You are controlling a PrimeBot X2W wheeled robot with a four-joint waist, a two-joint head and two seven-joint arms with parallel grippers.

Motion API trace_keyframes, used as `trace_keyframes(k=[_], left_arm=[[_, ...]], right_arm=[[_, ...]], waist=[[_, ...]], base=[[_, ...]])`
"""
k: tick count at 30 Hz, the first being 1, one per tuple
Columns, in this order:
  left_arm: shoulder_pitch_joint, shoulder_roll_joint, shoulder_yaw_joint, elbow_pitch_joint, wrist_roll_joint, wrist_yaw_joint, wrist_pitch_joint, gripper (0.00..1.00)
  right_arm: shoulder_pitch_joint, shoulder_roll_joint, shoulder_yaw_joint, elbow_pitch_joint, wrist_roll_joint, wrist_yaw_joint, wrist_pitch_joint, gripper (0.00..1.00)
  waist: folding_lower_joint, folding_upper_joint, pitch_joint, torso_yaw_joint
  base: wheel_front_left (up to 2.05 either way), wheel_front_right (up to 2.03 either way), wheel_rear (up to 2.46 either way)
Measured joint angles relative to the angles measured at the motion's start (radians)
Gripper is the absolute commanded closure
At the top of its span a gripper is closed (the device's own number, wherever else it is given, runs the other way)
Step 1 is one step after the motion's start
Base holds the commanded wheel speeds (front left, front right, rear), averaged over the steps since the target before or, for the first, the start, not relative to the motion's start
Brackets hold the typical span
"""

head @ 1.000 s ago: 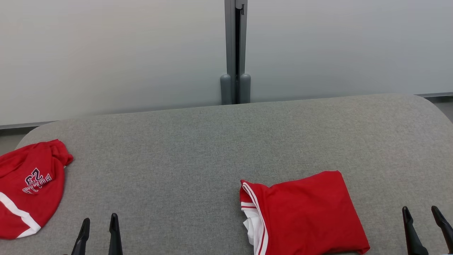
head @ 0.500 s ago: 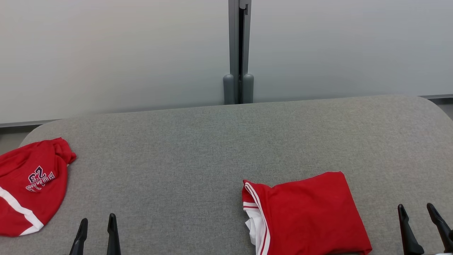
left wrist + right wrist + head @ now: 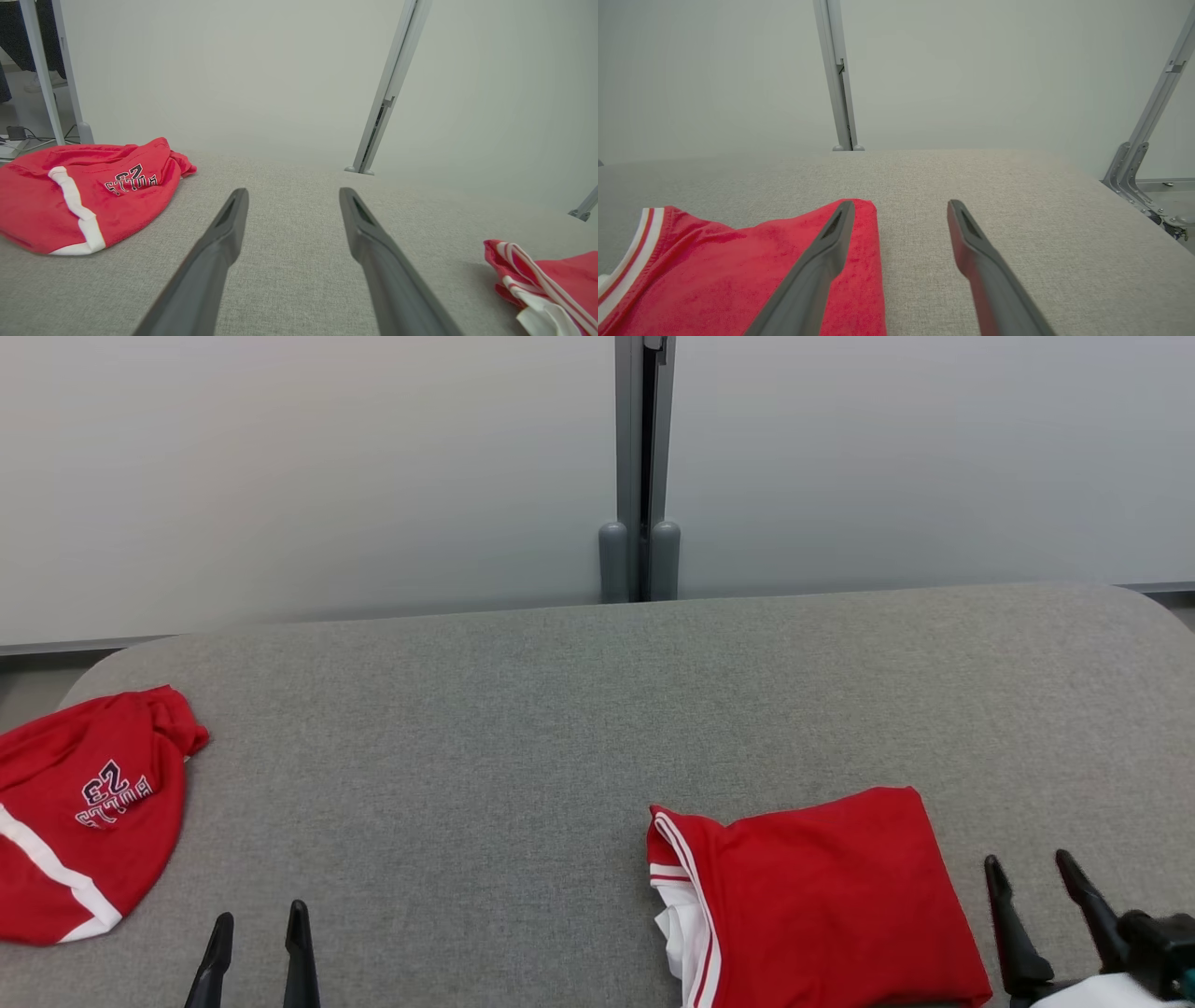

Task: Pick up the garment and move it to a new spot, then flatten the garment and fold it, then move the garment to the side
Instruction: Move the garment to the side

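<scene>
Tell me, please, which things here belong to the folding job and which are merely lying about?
Job in hand: folded red garment, beside the open right gripper; open left gripper; grey table.

Lying about, probably: crumpled red garment with lettering at the table's left; grey post behind.

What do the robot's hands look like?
The left gripper and right gripper are each two long, dark grey fingers tapering to points, like tongs. Behind the right one sits a black joint and a white shell.
</scene>
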Motion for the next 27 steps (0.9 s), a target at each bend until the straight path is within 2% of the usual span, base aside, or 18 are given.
trace_keyframes(k=[2,9,17,22,23,24,27], left_arm=[[0.000,0.000,0.000,0.003,0.002,-0.004,0.000,0.00],[-0.013,0.000,-0.013,0.016,0.010,-0.014,0.000,0.00],[-0.020,0.000,-0.026,0.026,0.009,-0.017,0.000,0.00],[-0.023,0.000,-0.025,0.021,0.007,-0.017,0.000,0.00],[-0.025,0.000,-0.024,0.020,0.007,-0.017,0.000,0.00],[-0.029,0.000,-0.026,0.019,0.007,-0.017,0.000,0.00],[-0.048,0.000,-0.033,0.009,0.003,-0.017,0.000,0.00]], right_arm=[[-0.036,-0.038,0.067,0.050,0.047,0.000,0.009,0.00],[-0.191,-0.129,0.219,0.192,0.167,0.000,0.229,0.00],[-0.223,-0.140,0.270,0.344,0.255,0.000,0.324,0.00],[-0.251,-0.130,0.274,0.388,0.286,0.000,0.323,0.00],[-0.258,-0.127,0.276,0.390,0.301,0.000,0.318,0.93],[-0.266,-0.126,0.281,0.391,0.309,0.000,0.314,1.00],[-0.307,-0.138,0.291,0.390,0.324,0.000,0.306,1.00]], waist=[[0.0000,0.0000,0.009,0.003],[0.0000,0.0000,0.042,0.034],[0.0000,0.0000,0.063,0.089],[0.0000,0.0000,0.080,0.095],[0.0000,0.0000,0.085,0.093],[0.0000,0.0000,0.090,0.091],[0.0000,0.0000,0.113,0.080]], base=[[0.00,0.00,0.00],[0.00,0.00,0.00],[0.00,0.00,0.00],[0.00,0.00,0.00],[0.00,0.00,0.00],[0.00,0.00,0.00],[0.00,0.00,0.00]])
